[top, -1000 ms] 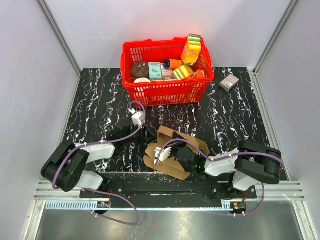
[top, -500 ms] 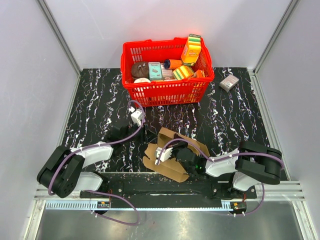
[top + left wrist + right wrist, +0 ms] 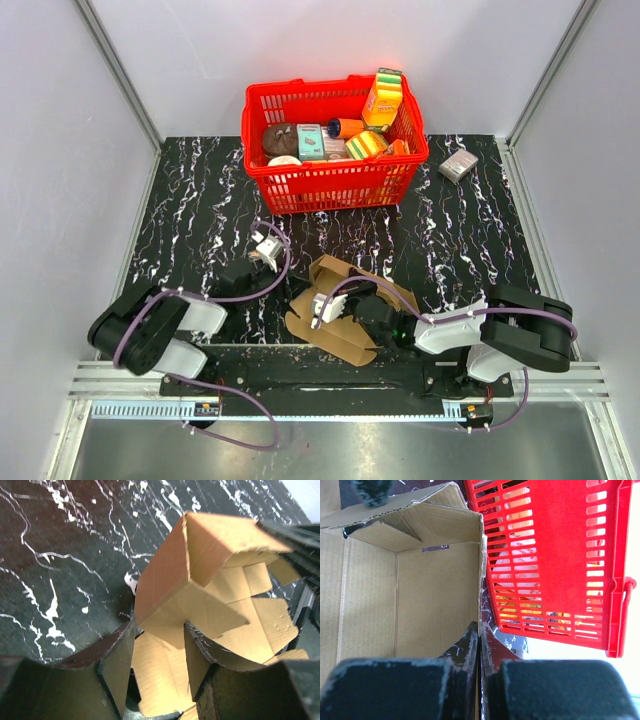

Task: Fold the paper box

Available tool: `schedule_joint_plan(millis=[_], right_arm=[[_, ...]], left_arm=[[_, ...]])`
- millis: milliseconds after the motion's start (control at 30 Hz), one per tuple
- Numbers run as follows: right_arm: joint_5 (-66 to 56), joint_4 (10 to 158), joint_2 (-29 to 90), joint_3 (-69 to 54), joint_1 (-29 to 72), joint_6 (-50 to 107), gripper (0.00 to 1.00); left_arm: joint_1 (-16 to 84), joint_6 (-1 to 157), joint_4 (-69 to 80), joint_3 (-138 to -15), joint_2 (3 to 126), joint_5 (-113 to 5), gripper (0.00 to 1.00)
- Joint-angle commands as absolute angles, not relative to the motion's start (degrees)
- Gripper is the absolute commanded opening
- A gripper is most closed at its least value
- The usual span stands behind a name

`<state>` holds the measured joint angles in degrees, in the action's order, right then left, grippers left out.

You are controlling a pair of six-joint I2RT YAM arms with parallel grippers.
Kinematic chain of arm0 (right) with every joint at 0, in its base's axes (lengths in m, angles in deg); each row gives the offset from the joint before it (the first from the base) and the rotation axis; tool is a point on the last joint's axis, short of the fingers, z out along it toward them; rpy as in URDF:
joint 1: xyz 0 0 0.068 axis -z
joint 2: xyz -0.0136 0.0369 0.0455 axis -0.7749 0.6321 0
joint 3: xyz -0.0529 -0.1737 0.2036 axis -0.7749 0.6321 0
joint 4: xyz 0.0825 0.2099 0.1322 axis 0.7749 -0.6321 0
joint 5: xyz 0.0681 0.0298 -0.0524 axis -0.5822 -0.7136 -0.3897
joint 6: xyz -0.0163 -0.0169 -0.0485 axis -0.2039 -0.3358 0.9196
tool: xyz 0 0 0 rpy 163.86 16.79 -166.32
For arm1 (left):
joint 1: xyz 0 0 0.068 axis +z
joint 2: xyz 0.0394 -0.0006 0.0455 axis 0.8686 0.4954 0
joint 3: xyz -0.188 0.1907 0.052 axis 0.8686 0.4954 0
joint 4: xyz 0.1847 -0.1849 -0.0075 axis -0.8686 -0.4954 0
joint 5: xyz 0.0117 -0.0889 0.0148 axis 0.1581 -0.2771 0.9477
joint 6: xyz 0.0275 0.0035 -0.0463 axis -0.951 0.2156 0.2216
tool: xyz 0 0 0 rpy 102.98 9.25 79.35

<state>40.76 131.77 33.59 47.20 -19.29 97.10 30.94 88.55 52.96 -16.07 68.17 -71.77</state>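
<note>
Paper box (image 3: 165, 580) stands just ahead of the half-spread, empty left gripper (image 3: 157, 628); right gripper (image 3: 479, 630), already on it, pinches one upright wall.

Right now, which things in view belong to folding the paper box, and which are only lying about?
Belong to the job:
paper box; right gripper, jaws shut on its wall; left gripper, jaws open, near it.

Lying about:
red basket; printed packages inside it; small grey-pink box beside the basket.
</note>
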Motion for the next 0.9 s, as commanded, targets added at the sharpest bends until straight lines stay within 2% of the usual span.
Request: schedule_joint_plan(millis=[0,133,200,567,700,867], right_arm=[[39.2,132.3,32.6,45.5,-20.0,94.3,0.09],[38.9,132.4,33.1,45.5,-20.0,94.5,0.09],[38.9,132.6,33.3,45.5,-20.0,94.6,0.09],[39.1,133.3,32.4,46.2,-20.0,94.4,0.09],[39.1,133.3,32.2,46.4,-20.0,94.1,0.09],[39.1,133.7,32.2,46.5,-20.0,94.2,0.09]], left_arm=[[30.7,89.0,76.1,-12.3,75.5,-73.4,0.51],[30.8,91.2,94.7,-10.8,85.7,-76.1,0.57],[30.9,92.8,98.7,-11.2,90.6,-77.5,0.59],[30.9,88.4,94.9,-7.8,81.5,-71.8,0.64],[30.9,85.6,90.0,-8.0,79.3,-69.4,0.70],[30.9,82.6,84.9,-7.9,75.0,-65.0,0.72]])
